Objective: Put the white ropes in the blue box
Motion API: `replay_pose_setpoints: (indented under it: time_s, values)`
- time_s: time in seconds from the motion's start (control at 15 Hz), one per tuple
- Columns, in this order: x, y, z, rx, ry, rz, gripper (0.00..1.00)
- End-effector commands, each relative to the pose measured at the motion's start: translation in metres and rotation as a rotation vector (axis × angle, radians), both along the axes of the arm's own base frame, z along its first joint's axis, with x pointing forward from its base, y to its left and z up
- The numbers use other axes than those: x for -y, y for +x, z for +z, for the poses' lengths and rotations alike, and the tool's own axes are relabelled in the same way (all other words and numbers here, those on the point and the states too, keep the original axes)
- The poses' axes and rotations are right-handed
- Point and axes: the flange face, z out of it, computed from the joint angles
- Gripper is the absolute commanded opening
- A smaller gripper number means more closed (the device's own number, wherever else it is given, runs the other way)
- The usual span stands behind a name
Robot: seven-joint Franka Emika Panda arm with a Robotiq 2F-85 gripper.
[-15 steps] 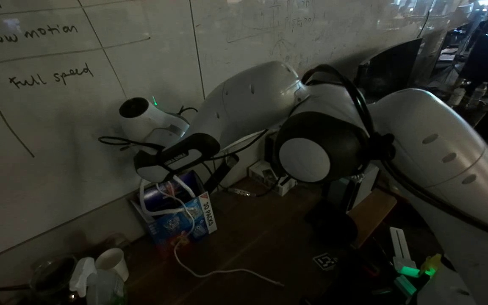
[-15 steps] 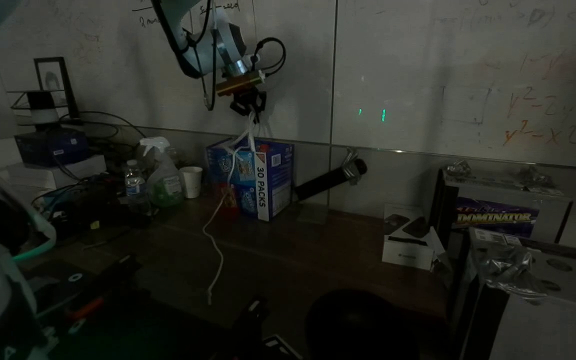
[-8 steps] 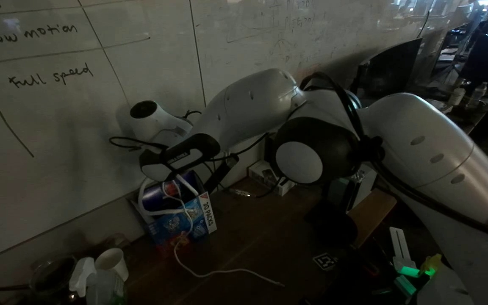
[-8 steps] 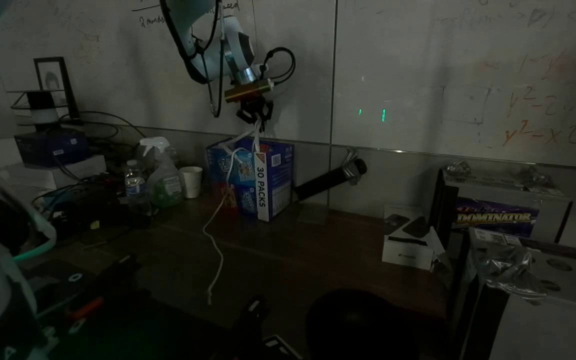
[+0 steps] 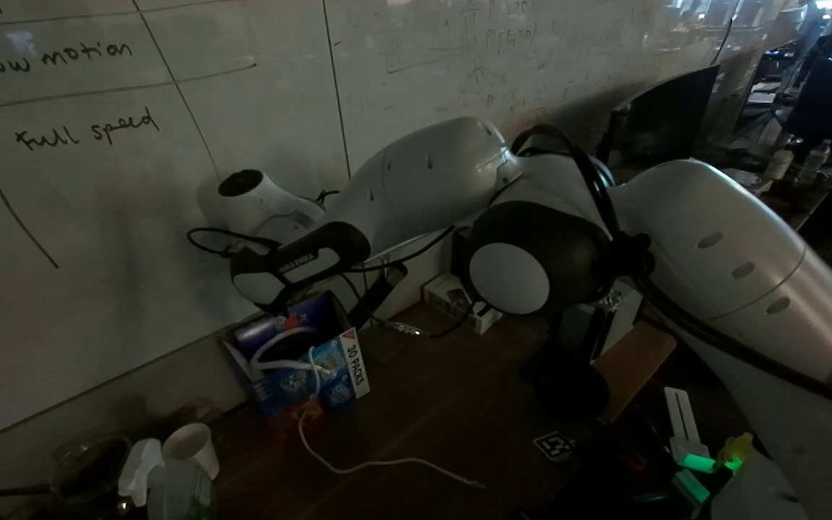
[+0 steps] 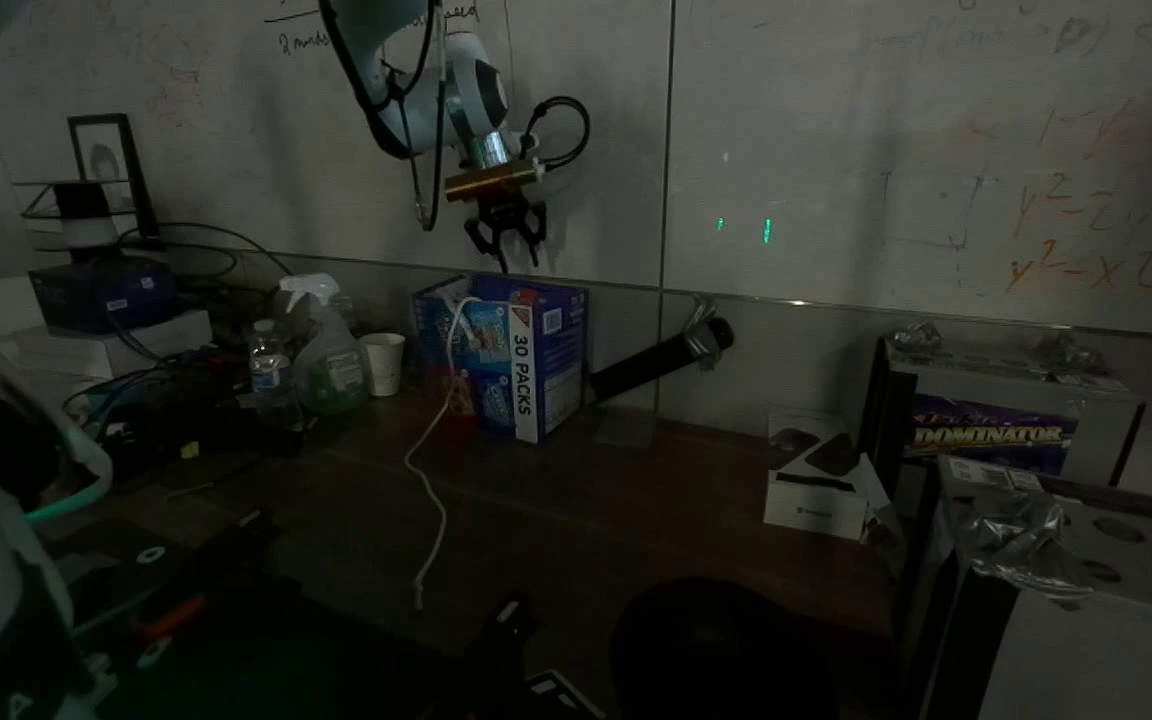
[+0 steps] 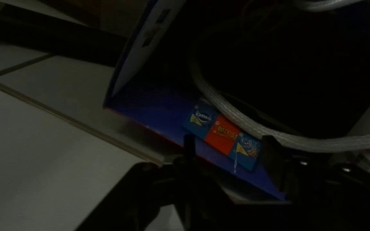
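1 claw (image 6: 520, 265), jaws apart, above 1 blue box (image 6: 561, 345). White ropes (image 6: 427, 484), count unclear, partly inside; 1 end on near table (image 6: 596, 520). 1 cup (image 6: 383, 365) left.

I can read "Slow motion" and "full speed" handwritten on the whiteboard (image 5: 98, 209). On the dim desk (image 6: 586, 520), a spray bottle (image 6: 331, 365) with green liquid in it stands just beside a white cup (image 6: 383, 365), with a clear water bottle (image 6: 273, 375) near them. A black tube (image 6: 648, 366) slants upward, shiny wrapping (image 6: 705, 346) around its upper end. Over that way sit a small white box (image 6: 816, 505) and a larger box (image 6: 996, 435) lettered "DOMINATOR". A dark picture frame (image 6: 104, 160) stands tilted, and a black-and-white code marker (image 5: 554, 446) lies flat.
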Motion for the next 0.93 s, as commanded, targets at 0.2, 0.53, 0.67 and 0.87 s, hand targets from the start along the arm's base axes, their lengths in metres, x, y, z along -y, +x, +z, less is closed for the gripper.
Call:
replay_pose_setpoints:
  time_s: [0.2,0.53,0.67,0.87]
  values:
    - [-0.005,-0.011,0.016,-0.059,-0.004,-0.072,1.00]
    - [-0.018,-0.043,0.034,-0.118,-0.010,-0.184,1.00]
    - [-0.026,-0.060,0.044,-0.154,-0.002,-0.218,1.00]
    - [-0.035,-0.090,0.055,-0.178,0.027,-0.248,1.00]
